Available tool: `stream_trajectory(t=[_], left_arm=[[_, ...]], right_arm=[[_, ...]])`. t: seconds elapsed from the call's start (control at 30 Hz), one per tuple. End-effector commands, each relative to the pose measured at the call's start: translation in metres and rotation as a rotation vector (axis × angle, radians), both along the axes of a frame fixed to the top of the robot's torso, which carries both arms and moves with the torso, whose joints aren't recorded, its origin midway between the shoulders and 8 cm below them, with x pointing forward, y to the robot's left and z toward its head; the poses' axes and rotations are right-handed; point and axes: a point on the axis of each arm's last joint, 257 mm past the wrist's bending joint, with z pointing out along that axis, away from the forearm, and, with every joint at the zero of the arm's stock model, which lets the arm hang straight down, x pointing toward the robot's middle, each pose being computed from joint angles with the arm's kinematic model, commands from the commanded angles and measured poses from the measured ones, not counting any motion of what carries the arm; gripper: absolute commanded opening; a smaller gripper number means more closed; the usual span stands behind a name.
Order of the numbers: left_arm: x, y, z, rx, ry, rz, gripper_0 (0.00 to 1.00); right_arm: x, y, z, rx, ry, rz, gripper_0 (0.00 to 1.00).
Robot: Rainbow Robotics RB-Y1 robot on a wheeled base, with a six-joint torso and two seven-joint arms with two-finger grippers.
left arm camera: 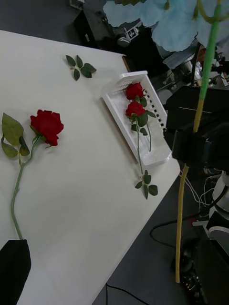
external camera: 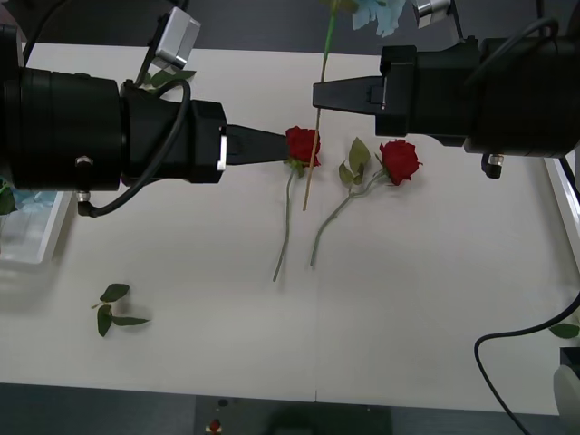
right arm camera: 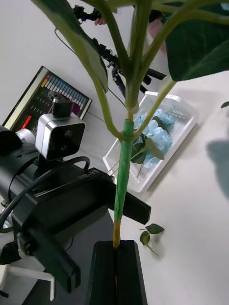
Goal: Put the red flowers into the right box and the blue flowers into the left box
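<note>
My right gripper [external camera: 317, 95] is shut on the green stem [right arm camera: 125, 157] of a blue flower, held above the table with its pale blue head [external camera: 376, 14] at the far side. Two red flowers lie on the table, one [external camera: 302, 143] at the tip of my left gripper [external camera: 276, 145], the other [external camera: 399, 160] to its right. The left gripper is open, one black finger [left arm camera: 14, 267] near a rose stem. The left box [external camera: 36, 240] holds blue flowers [right arm camera: 160, 131]. The right box [left arm camera: 110, 100] holds two red roses [left arm camera: 134, 90].
Loose green leaf sprigs lie at the front left [external camera: 113, 308] and by the right edge [external camera: 566, 331]. The white-rimmed tray's edge [external camera: 564, 195] runs along the table's right side. A black cable [external camera: 507, 353] loops at the front right.
</note>
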Motion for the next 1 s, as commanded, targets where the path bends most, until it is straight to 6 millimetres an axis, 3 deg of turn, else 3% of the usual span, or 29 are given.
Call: stream_trajectory(t=[0.03, 0.33, 0.6, 0.67, 0.73, 0.77, 0.8, 0.83, 1.0], left_arm=[[-0.009, -0.018, 0.032, -0.074, -0.031, 0.001, 1.0], [-0.003, -0.053, 0.03, -0.109, -0.076, 0.007, 1.0], [-0.007, -0.06, 0.027, -0.116, -0.054, -0.004, 1.0], [-0.01, -0.062, 0.026, -0.111, -0.053, -0.012, 0.84], [-0.012, -0.065, 0.026, -0.111, -0.047, -0.019, 0.42], [-0.012, -0.066, 0.025, -0.11, -0.044, -0.02, 0.33], [-0.013, -0.067, 0.024, -0.108, -0.038, -0.023, 0.13], [-0.013, -0.067, 0.024, -0.109, -0.035, -0.023, 0.01], [-0.015, -0.069, 0.022, -0.105, -0.022, -0.024, 0.0]], right_arm=[[-0.012, 0.011, 0.017, 0.038, -0.066, 0.056, 0.0], [-0.015, 0.012, 0.018, 0.054, -0.048, 0.076, 0.0], [-0.015, 0.012, 0.018, 0.054, -0.048, 0.076, 0.0], [-0.015, 0.012, 0.018, 0.054, -0.048, 0.076, 0.0], [-0.015, 0.012, 0.018, 0.054, -0.048, 0.076, 0.0], [-0.015, 0.012, 0.018, 0.054, -0.048, 0.076, 0.0], [-0.015, 0.012, 0.018, 0.054, -0.048, 0.076, 0.0], [-0.015, 0.012, 0.018, 0.054, -0.048, 0.076, 0.0], [-0.015, 0.012, 0.018, 0.054, -0.048, 0.076, 0.0]])
